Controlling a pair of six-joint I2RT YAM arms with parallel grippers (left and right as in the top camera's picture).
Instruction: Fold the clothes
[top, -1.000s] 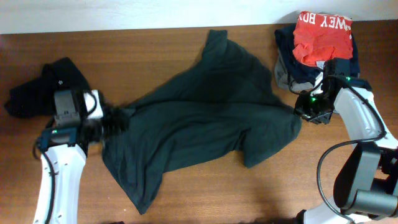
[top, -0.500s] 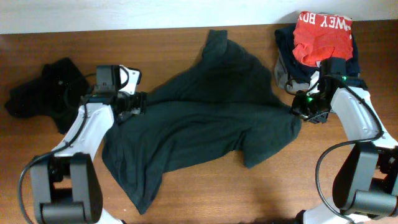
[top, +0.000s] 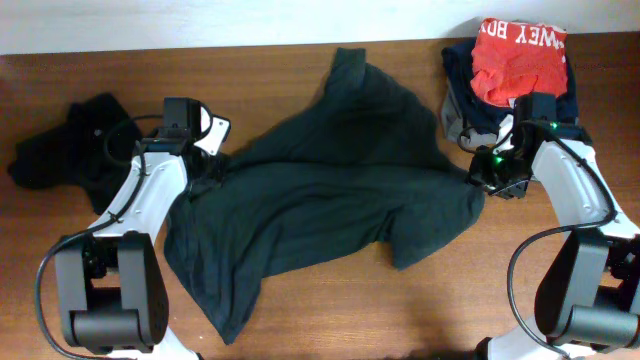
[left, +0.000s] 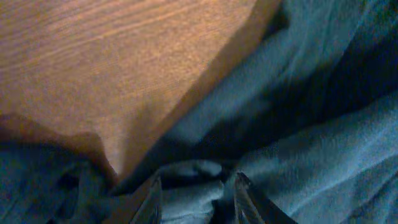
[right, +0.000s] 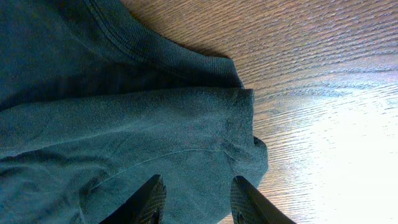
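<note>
**Shirt spread but unfolded, both arms at its edges**

Overhead: the dark green T-shirt (top: 330, 190) lies opened out and rumpled across the middle of the tabletop (top: 400, 310). One sleeve points toward the far edge and a long flap trails toward the near left. No fold has been made in it. The left gripper (top: 208, 168) is over the shirt's left edge and the right gripper (top: 482, 180) over its right edge, so the cloth stretches between the two. A crumpled black garment (top: 70, 150) waits well apart at the far left, untouched. At the far right corner is a pile of clothes (top: 480, 100) topped by a red garment (top: 520, 55) with white lettering. Whether that pile counts as folded work I cannot tell.

Left wrist: the fingers (left: 152, 199) flank a raised ridge of the green cloth, which bunches up between them. The jaws are part open over that ridge of the shirt. Bare wood shows just beyond.

Right wrist: the fingers (right: 154, 198) hover over a hemmed corner of the same shirt, near where it ends on the wood. The cloth lies flat between them, and the jaws are neither pinching it nor pressing down on it.

Judged from this, the task is at an early stage. The green shirt needs smoothing and every one of its folds, and the black garment has not been started.
</note>
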